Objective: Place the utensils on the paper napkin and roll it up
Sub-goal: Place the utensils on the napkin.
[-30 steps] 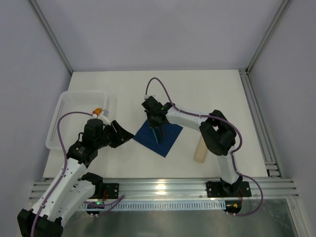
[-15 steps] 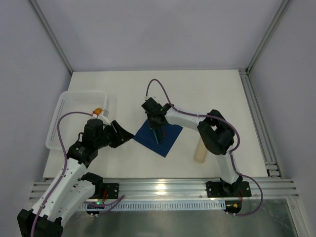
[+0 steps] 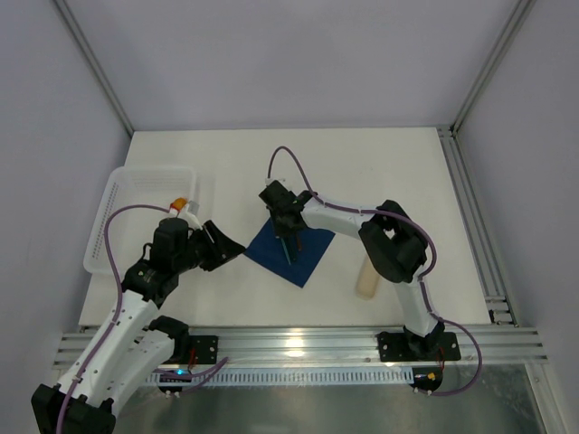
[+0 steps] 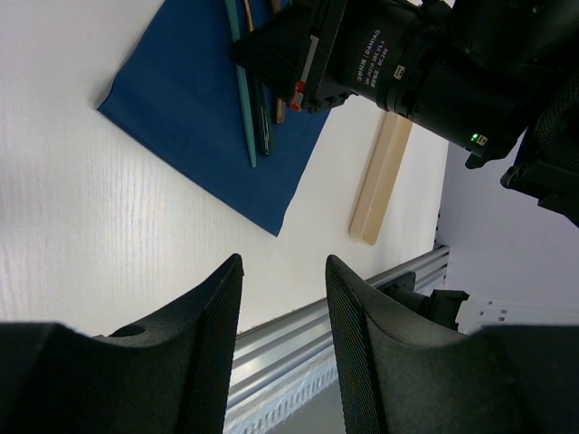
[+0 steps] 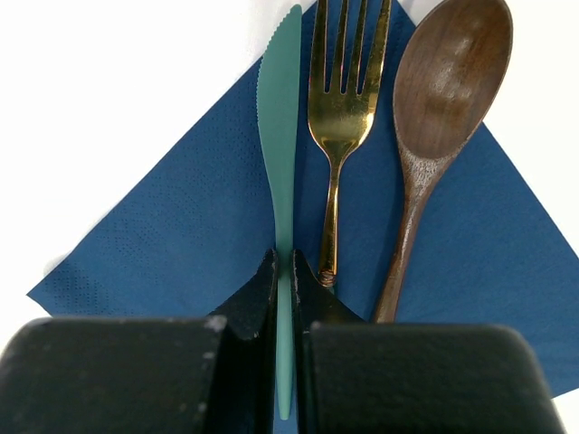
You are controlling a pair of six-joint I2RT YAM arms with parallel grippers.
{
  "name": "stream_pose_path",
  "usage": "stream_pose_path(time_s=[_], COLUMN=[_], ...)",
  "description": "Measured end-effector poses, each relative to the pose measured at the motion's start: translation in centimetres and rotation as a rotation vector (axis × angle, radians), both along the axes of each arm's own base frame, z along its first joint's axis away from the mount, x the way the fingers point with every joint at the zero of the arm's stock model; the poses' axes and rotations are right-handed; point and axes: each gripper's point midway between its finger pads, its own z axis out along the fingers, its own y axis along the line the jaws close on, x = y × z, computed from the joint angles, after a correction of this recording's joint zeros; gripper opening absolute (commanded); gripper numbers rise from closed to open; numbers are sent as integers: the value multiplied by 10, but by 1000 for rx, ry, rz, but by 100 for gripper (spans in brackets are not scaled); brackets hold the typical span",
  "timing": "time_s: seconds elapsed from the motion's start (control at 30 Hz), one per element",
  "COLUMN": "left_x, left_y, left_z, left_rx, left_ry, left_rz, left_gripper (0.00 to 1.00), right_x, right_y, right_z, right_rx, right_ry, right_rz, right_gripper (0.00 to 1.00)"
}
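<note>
**Bench point(image 3: 389, 172), white, seen from above.**

1. Napkin point(image 5: 172, 235): dark blue paper square, unrolled and flat on the bench near its middle, one corner pointing at the arms. It lies between the two wrists.
2. Knife point(image 5: 279, 154): teal, with a serrated edge. It lies along the napkin as the leftmost of three pieces in the right wrist view, and its tip runs past the napkin's edge onto the bare bench.
3. Fork point(image 5: 336, 108): shiny gold, just beside the knife and parallel to it. The tines reach over the napkin's edge, and the handle end meets the outer side of one right finger.
4. Spoon point(image 5: 443, 90): dark brown wood, on the far side of the fork. The bowl lies over the napkin's edge, and the handle runs down behind the right wrist's black body.
5. Right arm's fingers point(image 5: 268, 282): pressed together on the knife handle, low over the napkin. The handle shows in the narrow slit between them.
6. Left arm's fingers point(image 4: 226, 289): parted about halfway with nothing between them. They hang over bare bench just beside the napkin's left corner.
7. Basket point(image 3: 118, 194): white plastic mesh, at the bench's left side, well apart from the napkin.
8. Bar point(image 3: 366, 276): pale beige with rounded ends, on the bench to the right of the napkin and not touching it.
</note>
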Motion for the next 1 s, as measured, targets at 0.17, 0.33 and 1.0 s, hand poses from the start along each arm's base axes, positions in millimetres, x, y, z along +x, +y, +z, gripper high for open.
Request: stream_pose_path(time_s=[0.17, 0.33, 1.0], left_x=[0, 0, 0], left_y=[0, 0, 0], left_z=[0, 0, 1], left_rx=[0, 0, -1], left_ry=[0, 0, -4], left_rz=[0, 0, 0], left_gripper=[44, 44, 44], right_x=[0, 0, 4], right_y=[-1, -1, -4], right_z=[0, 0, 0], right_rx=[-2, -3, -38], right_ry=[-1, -2, -18], right_rz=[-2, -2, 10], right_gripper=[4, 5, 13])
